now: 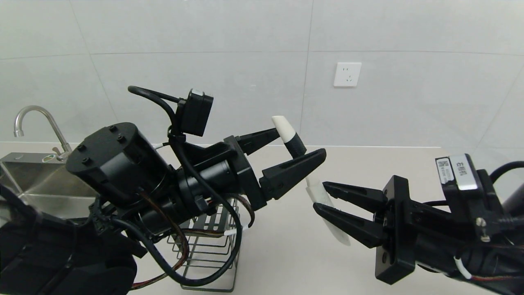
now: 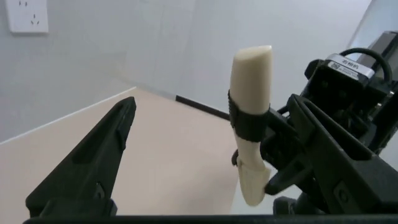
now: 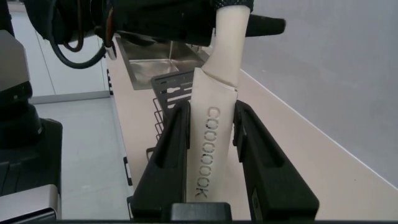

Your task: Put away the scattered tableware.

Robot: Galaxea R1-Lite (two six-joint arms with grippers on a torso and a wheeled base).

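The right end effector (image 1: 321, 197) clamps the sheathed blade of the white knife (image 1: 283, 126) above the worktop (image 1: 286, 254), apparently offering its handle up between the spread, ungripping fingers of the left end effector (image 1: 301, 142), under which stands the wire rack (image 1: 206, 241).

Pale beige countertop (image 1: 286, 254) with a sink and a wire rack.
The stainless sink (image 1: 41, 184) is set into the counter at the far left, and a curved metal faucet (image 1: 54, 127) rises from its far rim. A dark wire rack (image 1: 213, 229) stands upright on the counter at the near left, just right of the sink, partly hidden by cables.
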